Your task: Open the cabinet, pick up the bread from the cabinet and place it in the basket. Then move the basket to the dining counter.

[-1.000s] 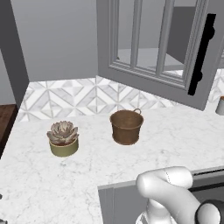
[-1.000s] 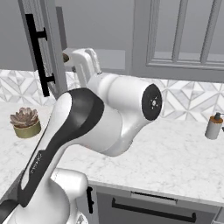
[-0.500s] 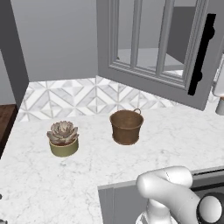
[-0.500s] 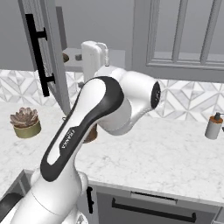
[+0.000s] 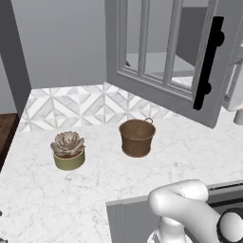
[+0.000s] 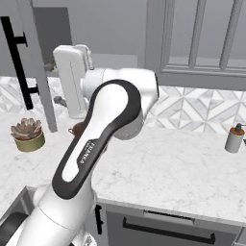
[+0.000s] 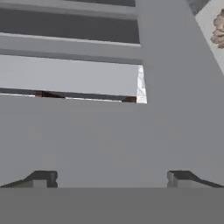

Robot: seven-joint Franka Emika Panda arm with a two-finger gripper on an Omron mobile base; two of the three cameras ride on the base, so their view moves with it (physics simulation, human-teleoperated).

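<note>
Cabinet: I see the cabinet [image 5: 166, 57] with its glass door swung out over the worktop, the long black bar handle [image 5: 209, 64] on the free edge. So I judge the first step, opening, as still under way.
Bread: I cannot make out the bread with certainty. In the hand view there are small brownish spots at the edge of the door's grey frame [image 7: 70, 76], too small to name.
Basket: the basket [image 5: 137, 137] stands upright on the white marble worktop [image 5: 71, 194], near the tiled wall, and it looks empty from the left base view.
Gripper: the gripper [image 7: 111, 177] points at the inner side of the door, very near the grey surfaces. Its two finger tips stand wide apart and nothing is between them.
Left to do: finish opening the cabinet, pick up the bread, put it in the basket, carry the basket to the dining counter. By my judgement this is most of the task.
Surface: worktop of marble, backed by grey-and-white geometric tiles [image 5: 80, 104].
Room: a succulent in an olive pot [image 5: 69, 151] stands beside the basket, apart from it. A soap dispenser [image 6: 234, 138] stands on the right side.
</note>
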